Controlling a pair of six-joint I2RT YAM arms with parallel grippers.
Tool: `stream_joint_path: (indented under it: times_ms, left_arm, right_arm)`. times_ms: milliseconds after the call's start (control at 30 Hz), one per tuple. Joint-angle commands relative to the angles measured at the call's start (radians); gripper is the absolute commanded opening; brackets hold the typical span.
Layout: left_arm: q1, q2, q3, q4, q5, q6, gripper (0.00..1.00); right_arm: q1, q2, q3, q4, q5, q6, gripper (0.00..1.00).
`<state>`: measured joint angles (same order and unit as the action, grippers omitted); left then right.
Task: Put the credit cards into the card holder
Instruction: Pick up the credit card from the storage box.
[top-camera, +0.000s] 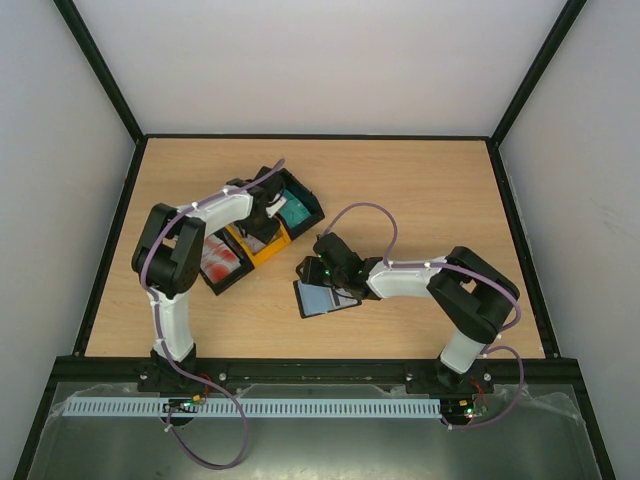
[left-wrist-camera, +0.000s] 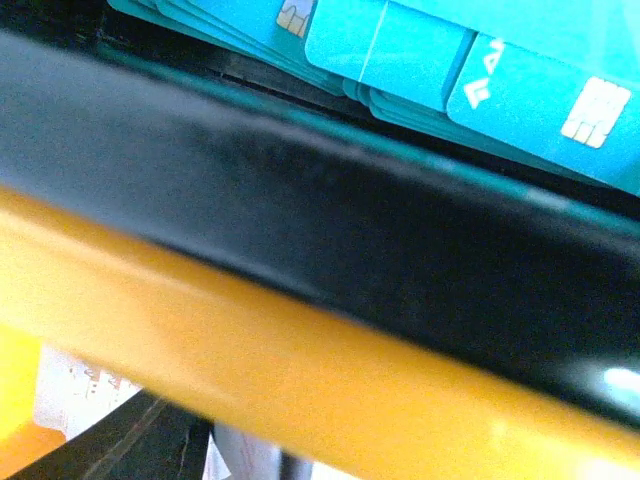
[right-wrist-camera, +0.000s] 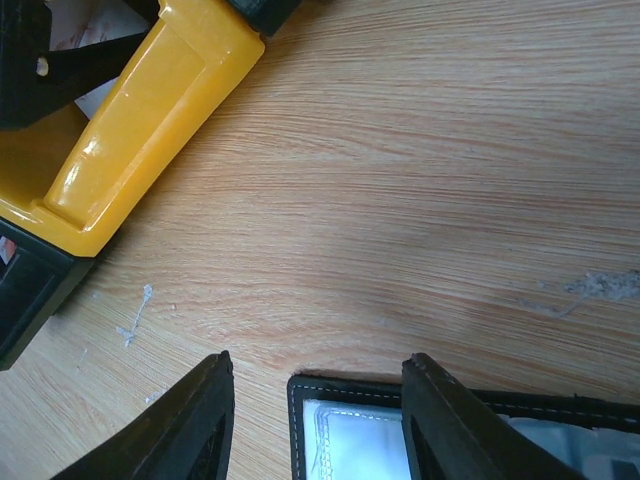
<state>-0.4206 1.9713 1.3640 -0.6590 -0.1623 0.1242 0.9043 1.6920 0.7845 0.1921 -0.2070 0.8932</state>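
**Observed.** The left gripper (top-camera: 266, 220) is down over the row of bins at the left of the table (top-camera: 430, 190). It sits low in the yellow bin that holds the whitish cards. Its wrist camera is so close that only that bin's wall, a little of its cards, one finger, the rim of the black bin beside it and the fanned teal card stack show. The fingers are still spread, not yet closed on a card. Red-and-white cards (top-camera: 222, 258) lie in another bin on the far side of the yellow one.

The card holder (top-camera: 325, 298) lies opened flat on the wood, near the bins but apart from them. The right gripper (right-wrist-camera: 320, 365) stands over one corner of it with jaws parted. One finger is over the holder and the other over bare wood — nothing is clamped.

**Assessment.** The step in hand appears to be picking a single whitish card.

**Recommended:**
- Take only the topmost card, by an exposed edge.
- Lift it clear of the rim before travelling.
- Have the right arm steady the holder, so the pocket does not slide as the card goes in.
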Motion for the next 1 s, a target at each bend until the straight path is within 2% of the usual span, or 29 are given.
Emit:
stream_joint_path:
  times_ms: [0, 133, 233, 300, 733, 967]
  left_arm:
    - [0.009, 0.009, 0.015, -0.04, -0.011, -0.014, 0.58]
    - [0.01, -0.009, 0.023, -0.044, -0.009, -0.017, 0.53]
    - [0.012, -0.019, 0.027, -0.055, 0.0, -0.014, 0.35]
    - [0.013, -0.017, 0.026, -0.059, -0.006, -0.014, 0.29]
    - [0.013, -0.081, 0.057, -0.068, -0.065, -0.036, 0.08]
    - [0.012, -0.132, 0.05, -0.091, -0.064, -0.058, 0.03]
  right_arm:
    - [0.008, 0.007, 0.019, -0.002, 0.022, -0.011, 0.45]
    - [0.007, 0.004, 0.02, -0.006, 0.023, -0.012, 0.45]
    - [0.007, 0.002, 0.018, -0.008, 0.026, -0.012, 0.45]
    - [0.007, 0.001, 0.018, -0.01, 0.028, -0.012, 0.45]
    - [0.007, -0.017, 0.034, -0.02, 0.032, -0.011, 0.45]
    - [0.007, -0.048, 0.062, -0.043, 0.038, -0.014, 0.45]
